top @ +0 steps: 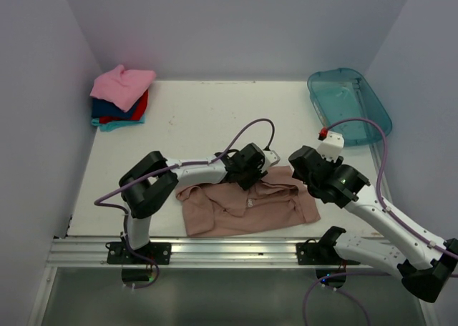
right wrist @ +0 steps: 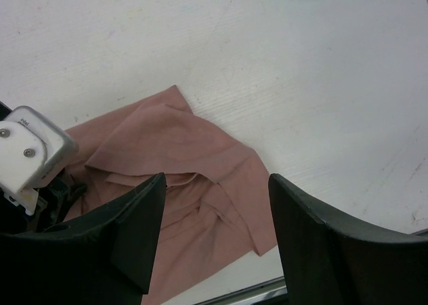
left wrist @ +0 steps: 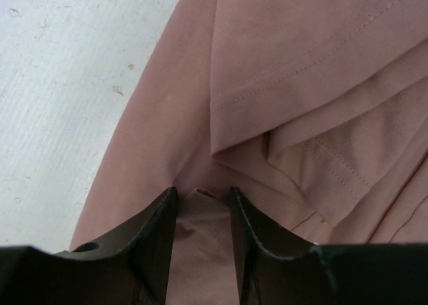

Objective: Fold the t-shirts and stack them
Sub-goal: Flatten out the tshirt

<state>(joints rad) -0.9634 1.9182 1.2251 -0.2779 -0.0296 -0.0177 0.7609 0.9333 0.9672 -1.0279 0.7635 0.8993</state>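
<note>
I am closing the left claw [left wrist: 202, 191] on the tee. Its two fingers are partly closed, and a small ridge of pink-brown cloth is sitting loose between them. I am about to grip at the far edge of the tee because it is lying bunched up and wrinkly. I think a good hold there will let me lift it and shake it flat.

The tee is lying on the table [top: 215, 111], close to the near edge, between the two arms. One sleeve is folding over itself beside the left claw's fingers.

The right claw [right wrist: 214, 178] is hanging well above the right end of the tee. Its fingers are standing wide apart and are holding nothing. I am parking it there, I think, so it can grab that side and help pull the cloth straight.

The stack [top: 122, 97] of folded tees is sitting in the far left corner, bright pink on top. It is well apart from the tee, so there is room for folding first. The tub [top: 349, 104] is sitting at the far right, touching no cloth.
</note>
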